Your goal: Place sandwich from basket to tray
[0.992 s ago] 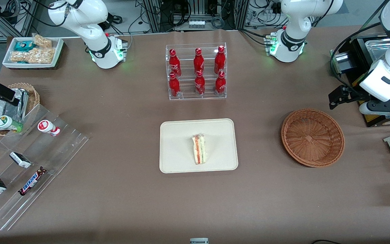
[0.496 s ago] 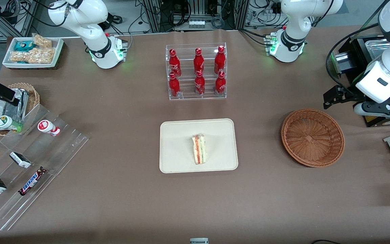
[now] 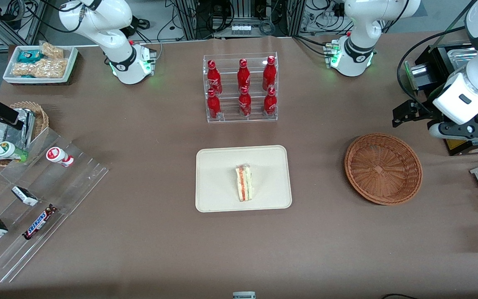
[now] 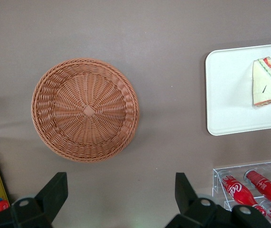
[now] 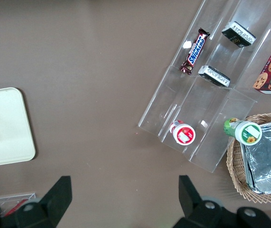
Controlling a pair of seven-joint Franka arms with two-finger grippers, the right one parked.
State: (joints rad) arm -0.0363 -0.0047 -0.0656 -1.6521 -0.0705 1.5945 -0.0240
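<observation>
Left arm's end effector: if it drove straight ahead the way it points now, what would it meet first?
Probably bare table beside the basket. The left wrist view looks straight down past the open end effector, and the basket sits off its line. Height above the table is unclear.

The left arm's gripper (image 3: 401, 117) has drifted farther from the front camera, sliding toward the bottle rack (image 3: 241, 88), above the tabletop beside the basket (image 3: 383, 168).
</observation>
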